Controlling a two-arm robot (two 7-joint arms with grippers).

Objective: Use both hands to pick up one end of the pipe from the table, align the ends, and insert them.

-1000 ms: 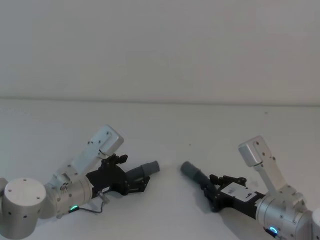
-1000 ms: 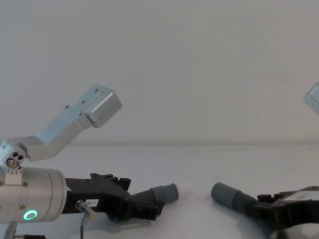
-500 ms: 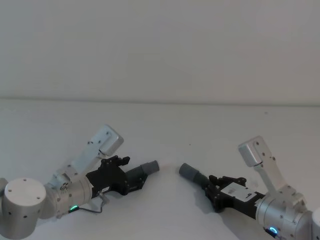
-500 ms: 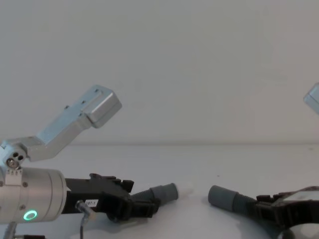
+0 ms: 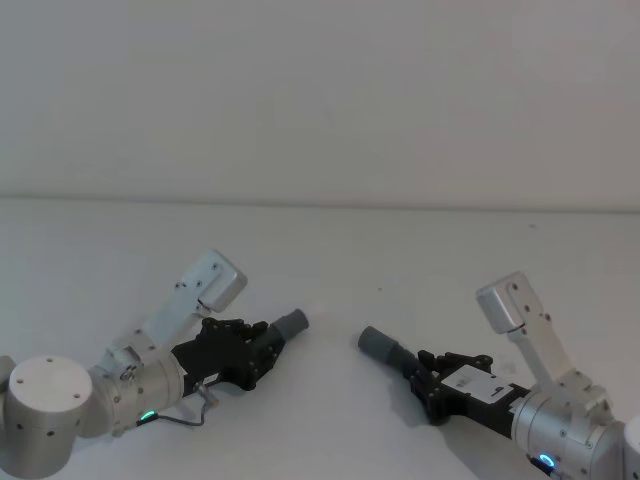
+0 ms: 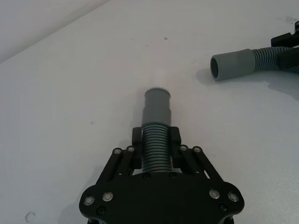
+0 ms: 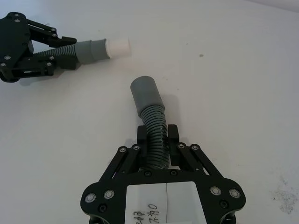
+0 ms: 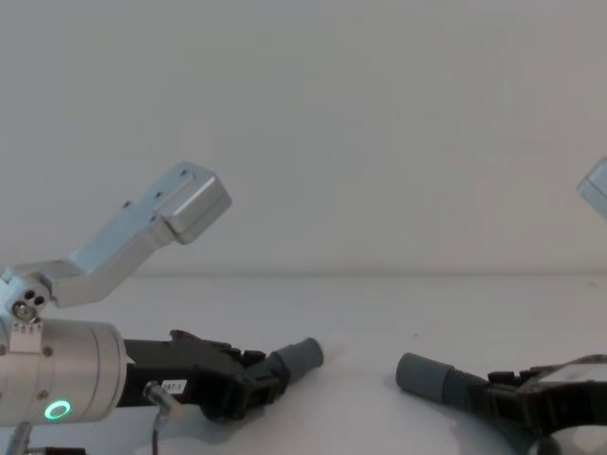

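The left gripper lies low over the near left part of the white tabletop. It reaches out from a silver wrist with a green light ring. Its slim black fingers are pinched on the ribbed body of the left hose piece, one finger on each side. The hose runs straight out between them. Its narrow cuff sticks out past the fingertips, pointing toward the middle of the tabletop and a little toward the far edge. In the chest view this cuff tilts slightly upward. The right wrist view shows a pale tip at its front.

A stretch of bare tabletop lies between the two cuffs, so they are near each other but apart.

The right gripper sits low over the near right part of the tabletop, aimed toward the left and the far edge. Its fingers are closed on the ribbed part of the right hose piece, which bends a little just beyond them. The wide cuff at its front points toward the left gripper, and its open round mouth shows in the left wrist view. Whether either hose piece touches the tabletop or hangs just above it cannot be told.
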